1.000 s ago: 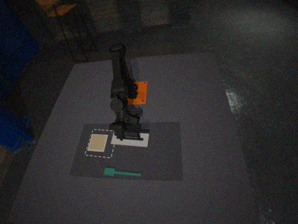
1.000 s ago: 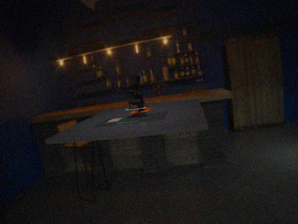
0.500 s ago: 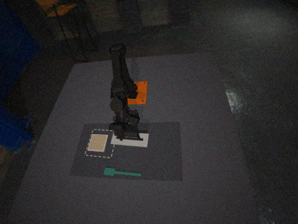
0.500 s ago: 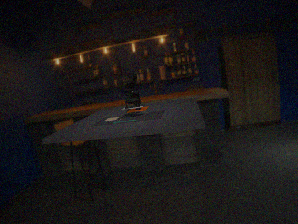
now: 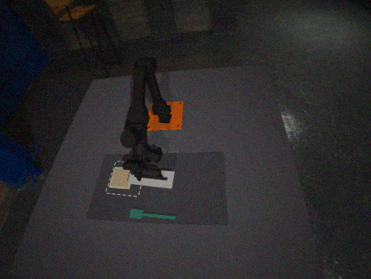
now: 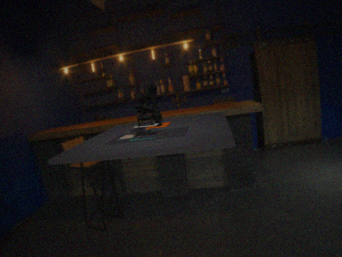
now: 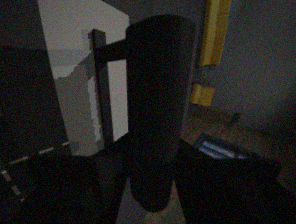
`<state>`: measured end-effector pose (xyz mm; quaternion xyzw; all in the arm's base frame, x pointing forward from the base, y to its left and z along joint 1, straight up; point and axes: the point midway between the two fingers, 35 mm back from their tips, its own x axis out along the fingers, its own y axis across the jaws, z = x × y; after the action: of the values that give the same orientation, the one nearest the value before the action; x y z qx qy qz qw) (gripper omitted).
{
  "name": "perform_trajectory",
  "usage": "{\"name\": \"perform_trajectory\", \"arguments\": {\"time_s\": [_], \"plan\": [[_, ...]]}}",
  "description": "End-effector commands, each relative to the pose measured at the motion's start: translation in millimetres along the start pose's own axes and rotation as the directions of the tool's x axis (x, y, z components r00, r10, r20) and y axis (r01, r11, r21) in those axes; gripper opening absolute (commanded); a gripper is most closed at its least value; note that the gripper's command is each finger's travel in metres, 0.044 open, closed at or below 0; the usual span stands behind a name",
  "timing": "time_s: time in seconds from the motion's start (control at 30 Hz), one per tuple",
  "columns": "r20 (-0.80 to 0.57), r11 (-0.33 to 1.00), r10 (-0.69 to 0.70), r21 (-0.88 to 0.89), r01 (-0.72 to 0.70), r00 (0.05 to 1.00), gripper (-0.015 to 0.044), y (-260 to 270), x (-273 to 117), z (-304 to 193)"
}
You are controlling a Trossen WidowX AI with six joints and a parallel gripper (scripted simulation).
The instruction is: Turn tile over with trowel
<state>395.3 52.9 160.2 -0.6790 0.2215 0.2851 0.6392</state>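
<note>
On the mat (image 5: 201, 201) (image 6: 172, 132), the tile (image 5: 119, 178) (image 6: 127, 136) lies inside the dashed outline (image 5: 122, 195) (image 7: 37, 154), and relative to that tile, the spatula (image 5: 136, 213) (image 6: 142, 139) lies below and slightly right in the top view.

arm (image 5: 139, 90) (image 6: 153, 102): raised, bent at the elbow, reaching forward | gripper (image 5: 144, 170) (image 6: 145, 121) (image 7: 150, 133): lowered, closed on the trowel's handle
</note>
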Motion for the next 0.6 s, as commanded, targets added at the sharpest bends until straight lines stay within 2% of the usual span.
{"name": "perform_trajectory", "arguments": {"time_s": [0.0, 0.57], "plan": [[0.003, 1.0, -0.014, -0.003, 0.014, 1.0, 0.0, -13, 3, -15], [-0.025, 0.999, 0.01, 0.04, -0.008, 1.0, 0.0, -20, 23, -89]]}}
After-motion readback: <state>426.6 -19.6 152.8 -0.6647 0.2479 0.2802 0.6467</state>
